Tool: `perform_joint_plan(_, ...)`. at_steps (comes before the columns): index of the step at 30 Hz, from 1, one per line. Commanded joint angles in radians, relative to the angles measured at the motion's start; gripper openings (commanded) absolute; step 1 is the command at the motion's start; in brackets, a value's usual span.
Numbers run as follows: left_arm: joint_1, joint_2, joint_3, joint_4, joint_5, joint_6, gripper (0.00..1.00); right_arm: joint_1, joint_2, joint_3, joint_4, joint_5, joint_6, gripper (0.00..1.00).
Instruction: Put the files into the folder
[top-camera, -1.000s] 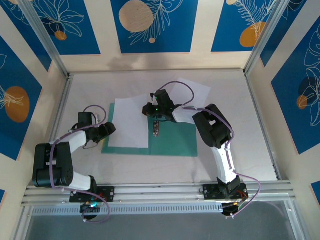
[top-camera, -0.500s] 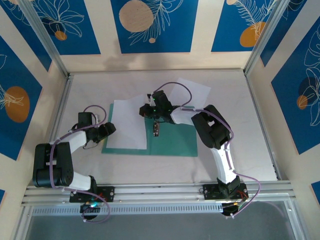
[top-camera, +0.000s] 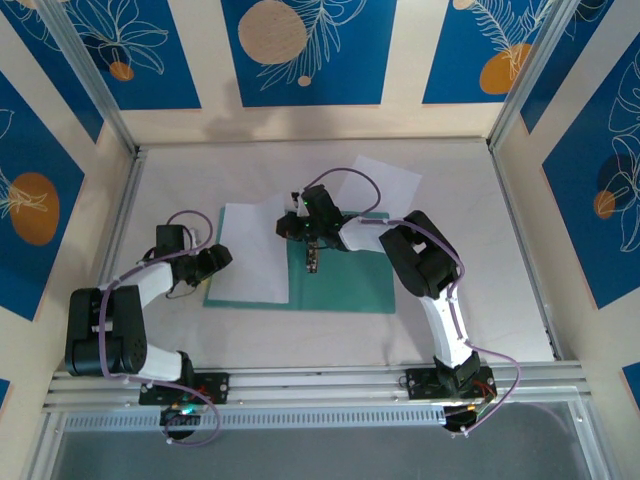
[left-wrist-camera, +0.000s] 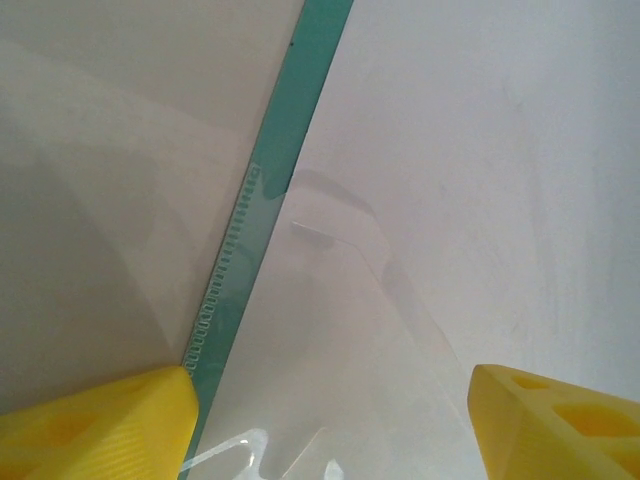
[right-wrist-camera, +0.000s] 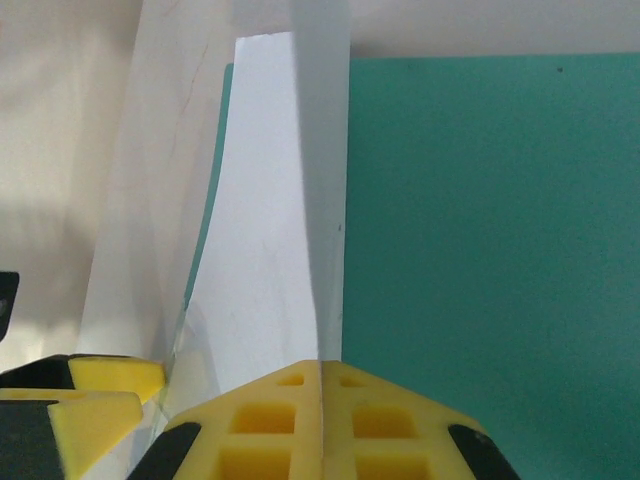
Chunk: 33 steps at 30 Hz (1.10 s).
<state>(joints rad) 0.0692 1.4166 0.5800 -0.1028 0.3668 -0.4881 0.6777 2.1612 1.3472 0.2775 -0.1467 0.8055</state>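
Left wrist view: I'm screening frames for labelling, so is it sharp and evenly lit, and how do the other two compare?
Left wrist: the left gripper's fingers look soft at the corners, the folder edge is crisp, and a grey shadow crosses the white sheet. Right wrist: sheet and folder are clear, with dim shadow at the left. Top external: even light, no glare.

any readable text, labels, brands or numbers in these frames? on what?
No readable text in any view.
Near white sheet: blank.
Far white sheet: blank.
Folder: plain teal, no label.
Wall panels: leaf and circle artwork, no words.
Right arm and left arm: no marking large enough to read.
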Motion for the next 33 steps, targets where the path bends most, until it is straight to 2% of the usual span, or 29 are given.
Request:
perform_joint_plan(1,0.015,-0.002,-0.036,-0.072,-0.013,0.005,0.76,0.010,0.014,-0.016,0.011,-0.031,-0.006,0.04)
perform_joint_plan(6,0.014,-0.032,-0.034,-0.074,-0.023,0.005,0.81,0.008,0.012,-0.018,0.005,-0.038,-0.018,0.04)
perform_joint_plan(33,0.015,0.030,-0.012,-0.045,-0.011,0.008,0.80,-0.006,0.082,0.085,-0.050,-0.124,-0.064,0.05)
